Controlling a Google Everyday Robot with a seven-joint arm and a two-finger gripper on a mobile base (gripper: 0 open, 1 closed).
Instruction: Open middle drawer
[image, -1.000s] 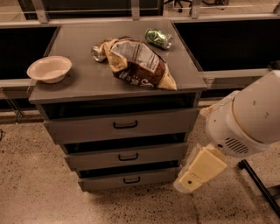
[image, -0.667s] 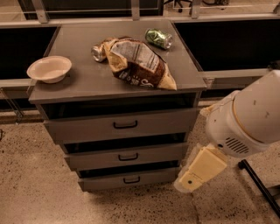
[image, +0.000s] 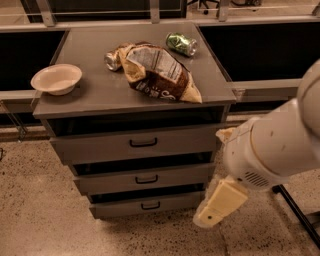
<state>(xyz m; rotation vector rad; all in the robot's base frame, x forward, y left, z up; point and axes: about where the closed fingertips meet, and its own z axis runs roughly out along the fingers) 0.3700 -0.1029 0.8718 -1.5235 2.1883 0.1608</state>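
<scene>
The cream-coloured gripper (image: 219, 204) is spread wide. It hangs low at the right of the single camera view, under the robot's bulky white arm (image: 272, 147), and points down and to the left over the speckled stone floor (image: 40, 215). Nothing can be seen held in it. It lies just off the right end of the lowest drawer (image: 115, 209) and well away from every handle. Against the picture a second ago it sits slightly lower and further left, while the cabinet and everything on it lie as before. The middle drawer (image: 112, 182), a wide grey metal front with a small black bar handle (image: 146, 179), sits between the taller top drawer (image: 95, 146) and the lowest one and looks pushed in, with a dark gap above it. On the grey cabinet top (image: 90, 92) a shallow cream bowl (image: 56, 78) stands by the left edge. A crumpled brown and yellow snack bag (image: 160, 72) lies across the middle, and a silver can (image: 112, 61) is at its left end. A green can (image: 181, 44) lies on its side near the back right corner.
</scene>
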